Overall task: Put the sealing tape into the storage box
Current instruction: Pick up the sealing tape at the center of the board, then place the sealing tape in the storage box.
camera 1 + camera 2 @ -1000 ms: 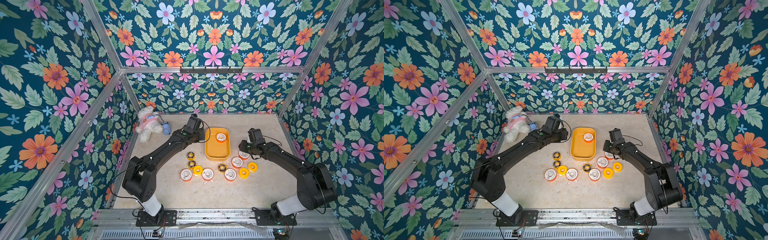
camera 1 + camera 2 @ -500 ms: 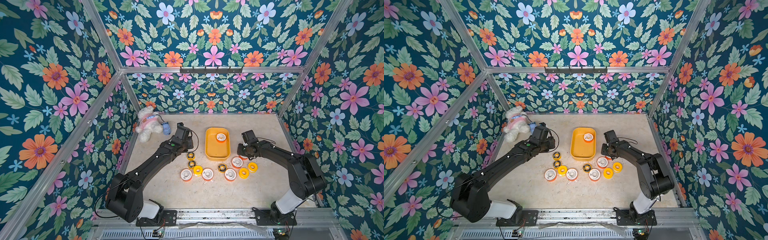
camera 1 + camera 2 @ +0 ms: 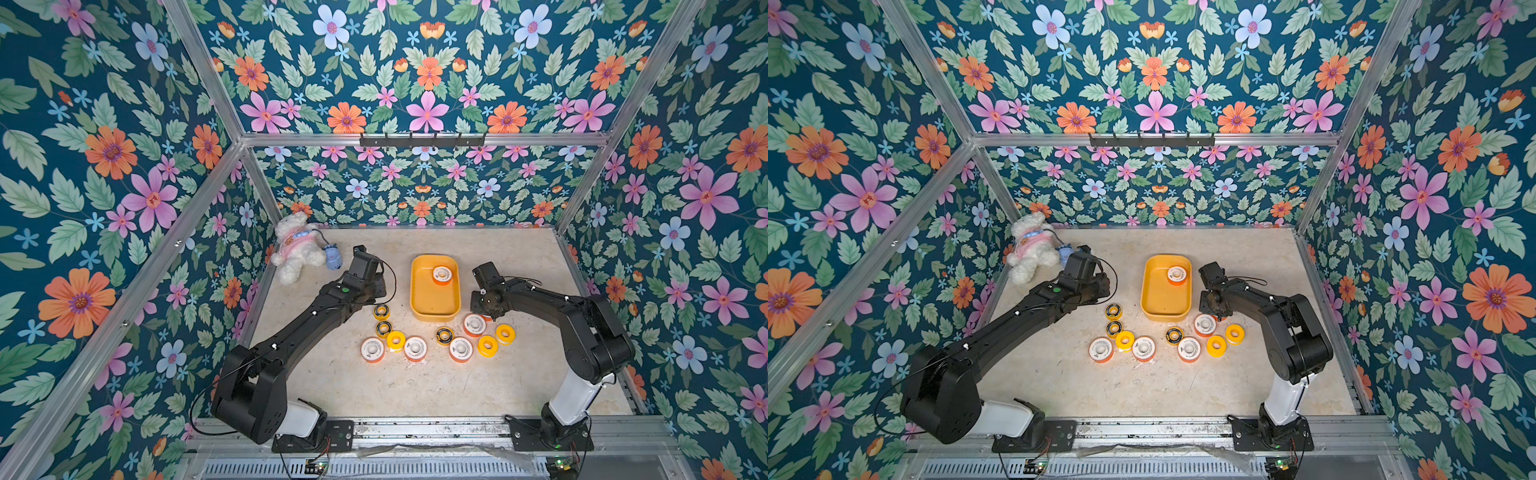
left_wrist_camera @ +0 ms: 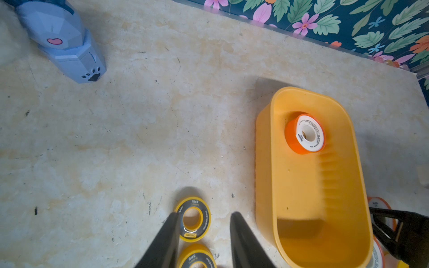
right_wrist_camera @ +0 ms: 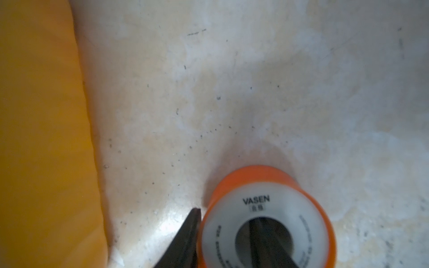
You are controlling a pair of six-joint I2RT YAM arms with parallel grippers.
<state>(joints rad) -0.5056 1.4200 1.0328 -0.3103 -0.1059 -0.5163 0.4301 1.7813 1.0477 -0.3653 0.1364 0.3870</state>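
One sealing tape spool (image 3: 441, 275) is found in the storage box (image 3: 420, 299); the other spools (image 3: 415, 348) are left on the tabletop (image 3: 374, 395). A white-faced spool (image 5: 267, 185) is straddled by the right hand (image 5: 226, 218), though whether it is clenched cannot be told. The left hand (image 4: 204, 214) is seen released and empty.

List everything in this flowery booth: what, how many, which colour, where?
storage box: one, yellow, middle of the beige table.
white-and-orange spools: six; one in the box, four on the table, one at the right gripper.
yellow spools: three, on the table.
black-and-yellow spools: three, on the table.
plush toy: one, white, far left corner.
small blue toy: one, beside the plush toy.
left gripper: black, open over a black-and-yellow spool.
right gripper: black, one finger in a white-and-orange spool's hole, one outside its rim.
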